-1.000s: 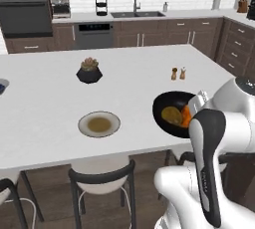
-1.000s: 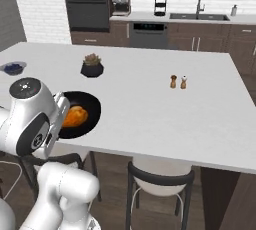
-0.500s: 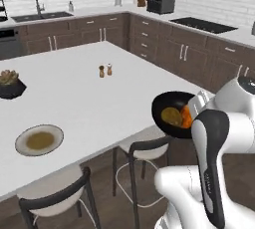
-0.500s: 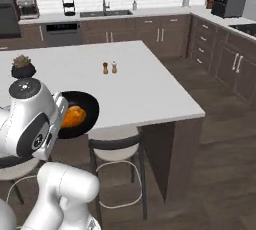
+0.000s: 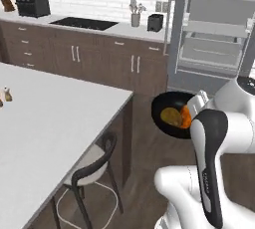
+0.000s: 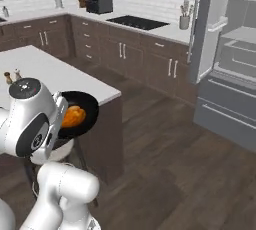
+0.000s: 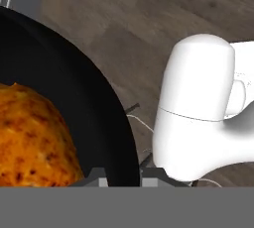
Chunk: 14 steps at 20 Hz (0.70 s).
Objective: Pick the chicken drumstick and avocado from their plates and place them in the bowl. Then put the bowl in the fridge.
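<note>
My gripper [image 7: 124, 177] is shut on the rim of the black bowl [image 7: 74, 88], which it holds in the air close to the arm. The orange-brown chicken drumstick [image 7: 30, 138] lies inside the bowl. In the left base view the bowl [image 5: 169, 104] carries the yellowish avocado [image 5: 171, 117] beside the drumstick [image 5: 186, 118], with the gripper [image 5: 192, 109] at its right rim. In the right base view the bowl [image 6: 82, 109] hangs over the floor by the island corner, drumstick [image 6: 73, 116] inside and gripper [image 6: 62, 116] at its left rim. The grey fridge [image 5: 214, 29] stands open ahead. The plates are out of view.
The white island counter [image 5: 50, 123] runs along the left, with a stool [image 5: 94, 158] tucked under its edge. Dark cabinets with a cooktop [image 6: 137, 22] line the back wall. Wooden floor [image 6: 165, 149] stretches between the island and the fridge [image 6: 230, 49].
Both base views have swung away from the island top toward the cabinets and the open fridge, so the base has moved. The bowl stays in the shut gripper with the food inside.
</note>
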Motion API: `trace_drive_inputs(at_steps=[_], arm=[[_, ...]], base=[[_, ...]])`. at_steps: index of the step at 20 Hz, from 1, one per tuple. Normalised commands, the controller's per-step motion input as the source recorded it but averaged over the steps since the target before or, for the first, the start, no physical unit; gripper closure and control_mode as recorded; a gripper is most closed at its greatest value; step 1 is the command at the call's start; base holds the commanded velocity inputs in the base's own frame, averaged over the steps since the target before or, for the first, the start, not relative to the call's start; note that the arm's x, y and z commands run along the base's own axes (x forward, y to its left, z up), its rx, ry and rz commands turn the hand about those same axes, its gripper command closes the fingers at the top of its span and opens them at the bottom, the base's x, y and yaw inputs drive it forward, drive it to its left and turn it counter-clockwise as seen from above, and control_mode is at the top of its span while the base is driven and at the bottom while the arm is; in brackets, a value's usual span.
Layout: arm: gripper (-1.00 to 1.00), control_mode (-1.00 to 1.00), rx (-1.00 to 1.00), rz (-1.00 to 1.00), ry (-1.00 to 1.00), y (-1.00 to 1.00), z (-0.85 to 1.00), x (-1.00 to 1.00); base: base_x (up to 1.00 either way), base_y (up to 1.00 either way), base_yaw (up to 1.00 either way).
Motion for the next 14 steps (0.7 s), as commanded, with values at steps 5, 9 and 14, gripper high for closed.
trace_drive_inputs(at_steps=[5,9,14], arm=[[1.00,1.00,0.00,0.00,0.00,0.00,0.00,0.00],[1.00,1.00,0.00,0.00,0.00,0.00,0.00,0.00],[1.00,1.00,0.00,0.00,0.00,0.00,0.00,0.00]], base=[[0.29,-0.55,-0.67],[0.64,-0.53,-0.46],[0.89,-0.25,-0.39]])
